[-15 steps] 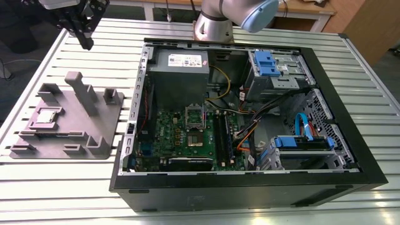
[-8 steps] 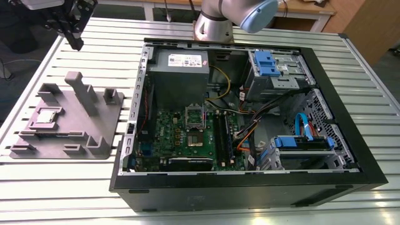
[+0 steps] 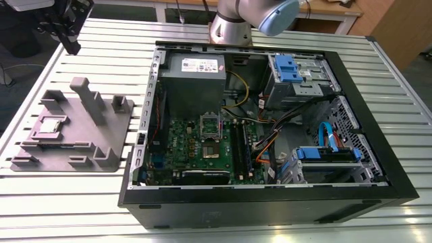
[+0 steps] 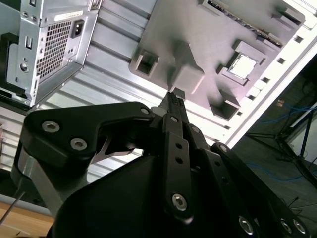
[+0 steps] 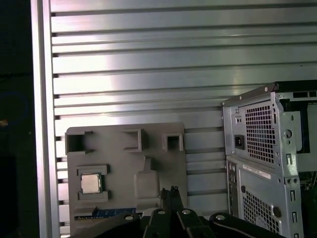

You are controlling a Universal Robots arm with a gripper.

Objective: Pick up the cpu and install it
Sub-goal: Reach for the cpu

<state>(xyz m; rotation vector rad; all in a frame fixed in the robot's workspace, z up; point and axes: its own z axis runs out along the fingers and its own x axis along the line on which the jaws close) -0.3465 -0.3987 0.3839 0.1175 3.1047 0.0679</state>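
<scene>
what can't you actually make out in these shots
- cpu: its underside is hidden by the grey fixture pocket it lies in, in the first wrist view.
- end effector: its upper part is cut off by the exterior view's top edge.
- motherboard: socket detail is too small to tell in the exterior view.
- computer case: its inside is cut off by the first wrist view's edge.
</scene>
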